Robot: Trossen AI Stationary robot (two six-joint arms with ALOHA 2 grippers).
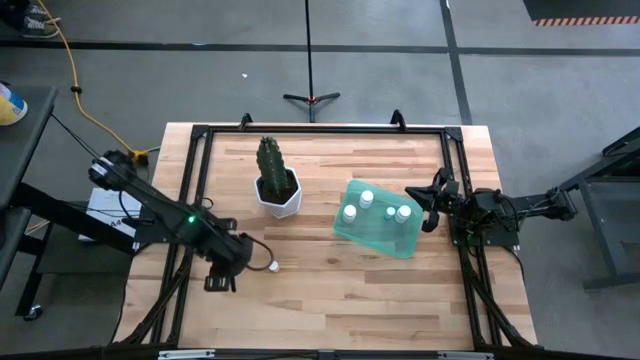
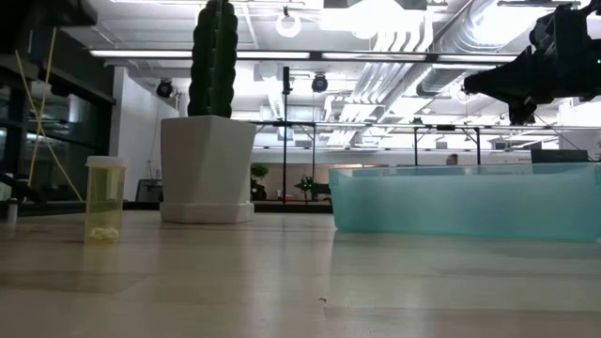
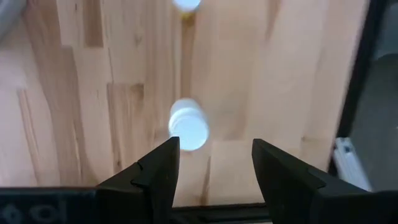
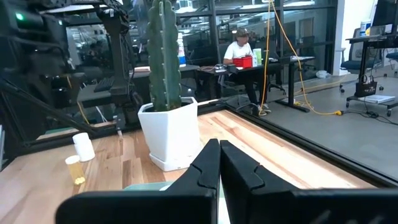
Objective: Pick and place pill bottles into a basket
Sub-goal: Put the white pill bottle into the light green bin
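Observation:
A pill bottle (image 3: pixel 188 124) stands on the wooden table with its white cap up, just beyond my left gripper (image 3: pixel 214 146). That gripper points down, open, and has nothing between its fingers. The high view shows a bottle (image 1: pixel 272 266) right of that gripper (image 1: pixel 232 268), and the low view shows it as yellowish with a white cap (image 2: pixel 104 199). A second bottle (image 3: pixel 185 5) shows farther off. The teal basket (image 1: pixel 378 232) lies at centre right with several white-capped bottles in it. My right gripper (image 1: pixel 428 210) rests shut at the basket's right side.
A white faceted pot with a cactus (image 1: pixel 278 190) stands left of the basket, toward the far side. A black frame (image 1: pixel 320 130) runs around the table. Bare wood lies along the near edge (image 1: pixel 340 310). A person sits at a desk (image 4: pixel 239 46) in the room beyond.

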